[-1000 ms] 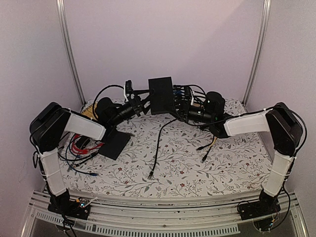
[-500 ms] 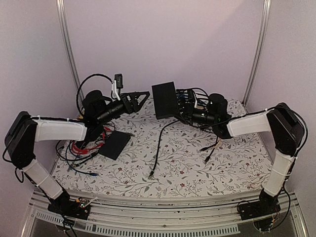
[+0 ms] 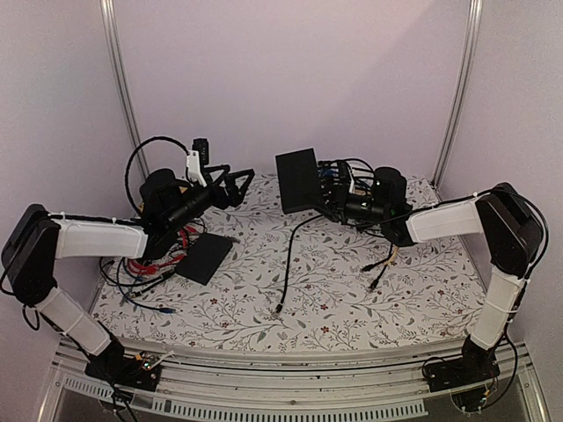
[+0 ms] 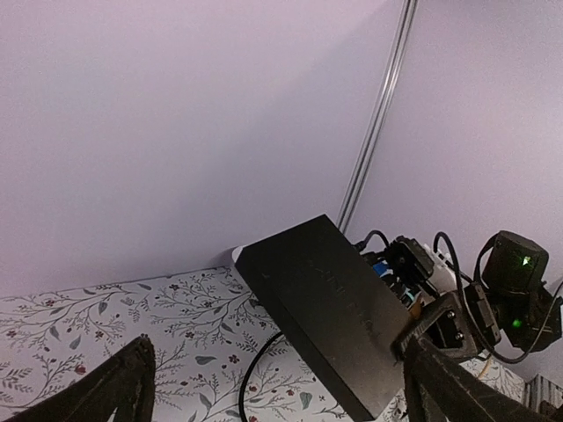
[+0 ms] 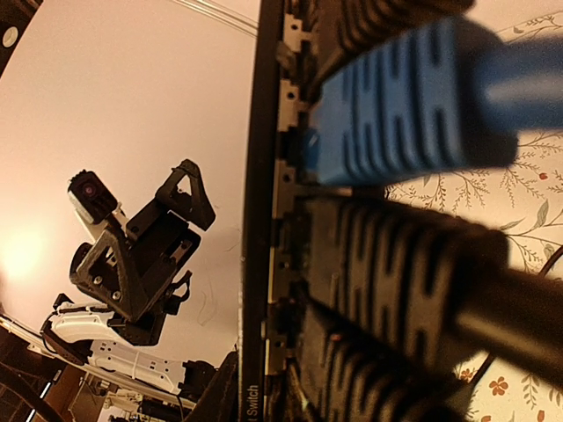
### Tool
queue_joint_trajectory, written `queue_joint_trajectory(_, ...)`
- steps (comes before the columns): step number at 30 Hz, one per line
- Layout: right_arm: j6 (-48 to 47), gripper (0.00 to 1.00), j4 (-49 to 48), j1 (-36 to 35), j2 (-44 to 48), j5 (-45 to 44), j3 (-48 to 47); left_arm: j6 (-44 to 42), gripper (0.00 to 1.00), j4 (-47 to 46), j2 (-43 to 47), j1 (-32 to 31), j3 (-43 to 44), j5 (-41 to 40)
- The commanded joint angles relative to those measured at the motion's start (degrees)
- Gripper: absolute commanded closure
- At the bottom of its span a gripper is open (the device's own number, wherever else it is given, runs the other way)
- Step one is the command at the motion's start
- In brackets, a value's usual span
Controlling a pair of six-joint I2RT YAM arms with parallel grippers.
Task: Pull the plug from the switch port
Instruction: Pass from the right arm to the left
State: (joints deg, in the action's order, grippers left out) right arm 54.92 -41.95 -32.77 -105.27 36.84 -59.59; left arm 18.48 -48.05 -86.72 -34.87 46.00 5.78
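Observation:
The switch point(image 3: 297, 179) is a flat black box held tilted up off the table at the back centre. Its port edge faces right, with several plugs in it. My right gripper point(image 3: 332, 192) is at that edge and appears shut on the switch's body; its fingers are hidden. A blue plug point(image 5: 405, 105) sits in a port, beside the switch edge point(image 5: 259, 220). My left gripper point(image 3: 239, 183) is open and empty, left of the switch and apart from it. In the left wrist view the switch point(image 4: 334, 299) lies ahead of the open gripper point(image 4: 277, 345).
A thin black slab point(image 3: 204, 257) lies at the left, beside a tangle of red and blue cables point(image 3: 145, 260). A loose black cable point(image 3: 286, 264) runs from the switch toward the front. Loose cable ends point(image 3: 378, 264) lie at the right. Metal posts stand at the back corners.
My left gripper has pulled back to the left. The switch has shifted slightly right and stays raised at my right gripper.

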Motion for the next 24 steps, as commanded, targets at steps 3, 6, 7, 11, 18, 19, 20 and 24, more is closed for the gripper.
queue_joint_trajectory(3,-3.5,0.98,-5.91,0.67,3.99,1.61,-2.05,9.68,0.02,-5.66,-4.58,6.1,0.63,17.15)
queue_joint_trajectory(6,-3.57,0.98,-6.12,0.56,4.56,1.83,-1.51,13.75,0.03,-8.12,-8.38,7.15,2.37,22.29)
queue_joint_trajectory(7,-3.78,0.98,-6.14,0.64,4.86,1.83,-1.37,15.24,0.06,-9.19,-9.71,7.56,2.92,24.08)
queue_joint_trajectory(11,-4.06,0.98,-6.19,0.67,5.06,2.95,-1.29,26.03,0.1,-15.2,-16.1,9.43,6.17,33.12)
queue_joint_trajectory(18,-2.83,0.98,-7.8,0.35,3.01,5.86,-2.92,38.28,0.02,-24.14,-24.96,10.87,11.43,40.88)
queue_joint_trajectory(19,-2.66,0.98,-7.78,0.21,2.67,6.24,-3.43,39.48,0.02,-24.77,-26.37,10.83,12.46,41.88)
queue_joint_trajectory(20,-2.7,0.98,-7.7,-0.05,2.34,6.61,-4.08,40.53,0.02,-25.25,-28.02,10.85,13.44,42.77)
queue_joint_trajectory(24,-2.71,0.98,-7.57,-0.89,1.07,7.65,-5.59,43.86,0.03,-23.78,-31.75,10.93,18.82,45.77)
